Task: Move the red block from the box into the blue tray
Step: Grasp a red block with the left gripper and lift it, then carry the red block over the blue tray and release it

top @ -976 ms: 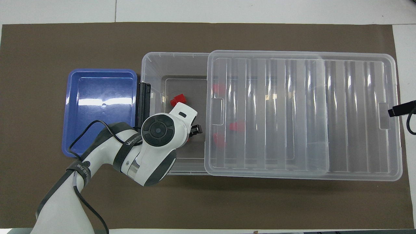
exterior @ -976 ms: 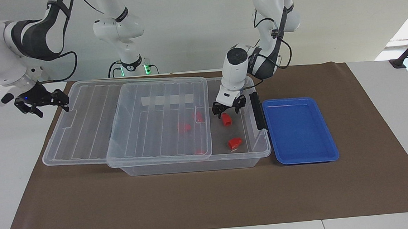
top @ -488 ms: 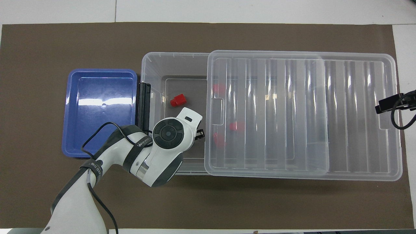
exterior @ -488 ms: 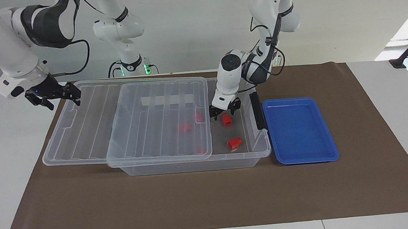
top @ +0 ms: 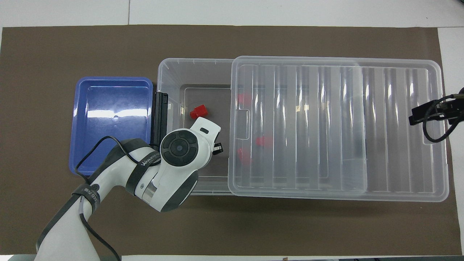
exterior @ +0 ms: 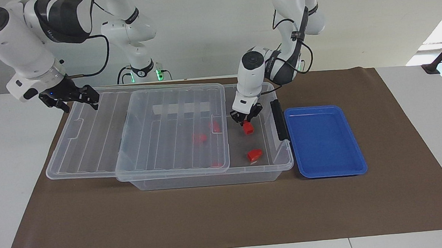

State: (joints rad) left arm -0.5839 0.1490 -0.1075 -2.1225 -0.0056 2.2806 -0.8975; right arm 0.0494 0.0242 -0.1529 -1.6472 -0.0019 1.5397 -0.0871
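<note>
Now the left gripper (exterior: 246, 119) is closed on the red block (exterior: 248, 127), inside the open end of the box (exterior: 282, 162).

So the pick looks made, but the block is not yet lifted out, and the blue tray (exterior: 327, 171) beside the box has nothing in it; the lift and the carry to the tray are what is left. Just below the gripper in the box lies a wider red piece (exterior: 254, 155) (it is not touched), and other red pieces show dimly under the lid (exterior: 90, 148) at its side. The left arm bends down steeply from its base, wrist pointing almost straight into the box. The right gripper (exterior: 74, 99) hangs over the lid's end, fingers apart, holding nothing; this arm is moving in over the lid.
</note>
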